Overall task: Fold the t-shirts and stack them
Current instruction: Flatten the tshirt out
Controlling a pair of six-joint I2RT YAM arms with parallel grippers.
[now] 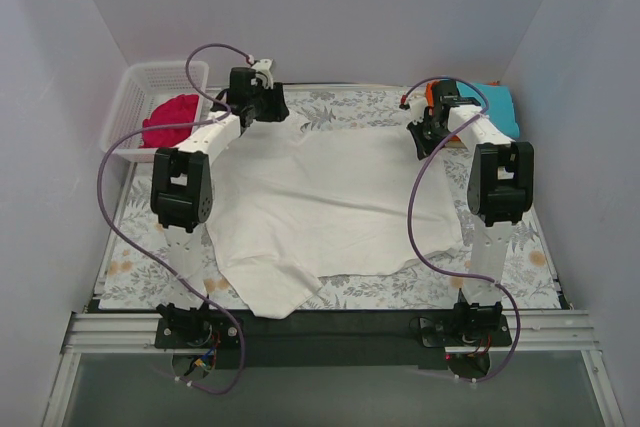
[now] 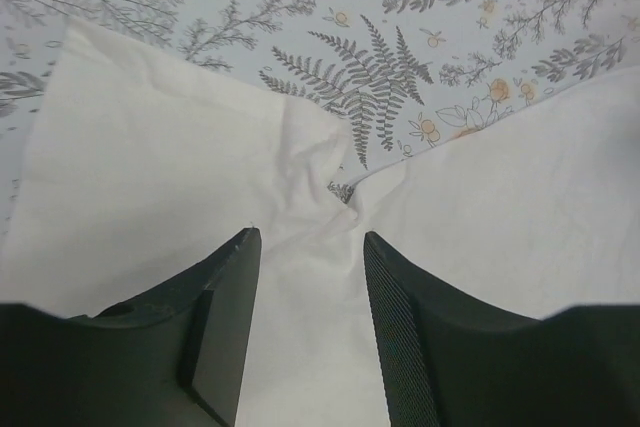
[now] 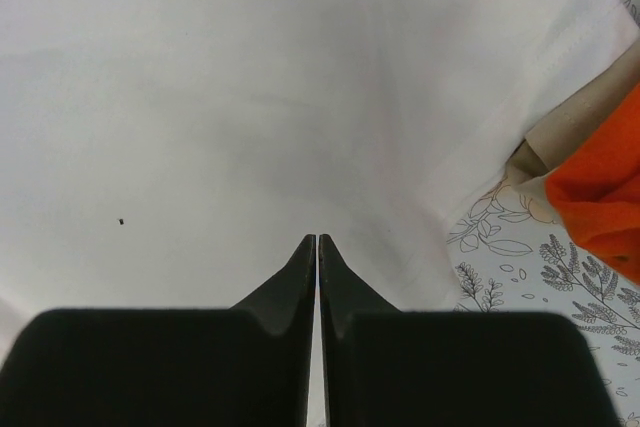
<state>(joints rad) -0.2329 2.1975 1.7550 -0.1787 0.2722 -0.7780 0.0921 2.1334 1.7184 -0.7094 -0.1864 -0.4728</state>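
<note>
Plain pale walls (image 1: 300, 7) enclose the evenly lit, floral-covered table (image 1: 340, 105).

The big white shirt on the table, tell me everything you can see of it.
The white shirt is large, off-white, soft plain cloth, spread mostly flat on the floral table cover, lightly creased, one part trailing toward the near left edge. A stitched hem shows beside the orange shirt. The open left tool hovers near a bunched fold at its far left; the shut right tool sits over its far right.
</note>
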